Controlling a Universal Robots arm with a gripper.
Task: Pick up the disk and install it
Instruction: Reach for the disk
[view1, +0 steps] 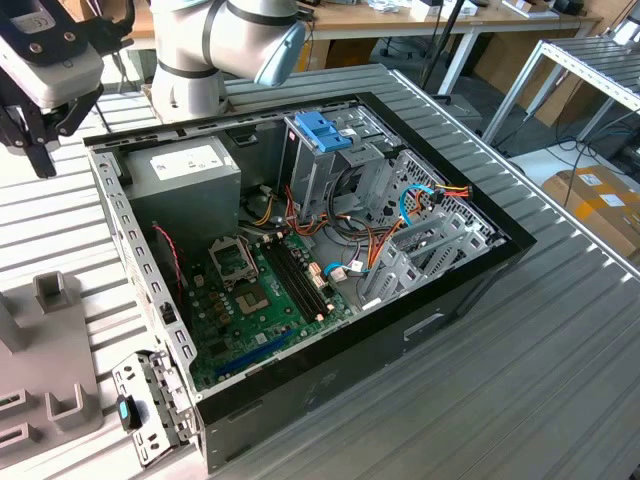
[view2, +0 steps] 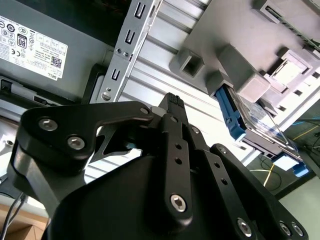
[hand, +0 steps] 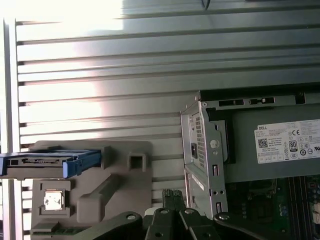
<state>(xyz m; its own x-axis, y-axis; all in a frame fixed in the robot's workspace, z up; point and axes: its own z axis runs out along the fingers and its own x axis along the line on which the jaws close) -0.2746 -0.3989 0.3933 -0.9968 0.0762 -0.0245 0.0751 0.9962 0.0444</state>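
The disk (hand: 42, 163) stands on edge in a slot of a grey holder block (hand: 100, 195) on the slatted table, outside the open computer case (view1: 330, 250). Its blue side rail (view2: 230, 114) and silver body (view2: 265, 131) face the second wrist view. My gripper (view1: 38, 148) hangs above the table at the exterior view's far left, beyond the case's rear corner. Its fingertips (hand: 170, 194) are shut together with nothing between them. They are well apart from the disk, between the holder and the case wall (hand: 202, 150).
Inside the case are a grey power-supply box (view1: 185, 175), a metal drive cage with a blue handle (view1: 322, 130), the motherboard (view1: 265, 300) and loose cables. A loose metal bracket (view1: 150, 405) lies by the case's near corner. Cardboard boxes (view1: 600, 195) sit beyond the table.
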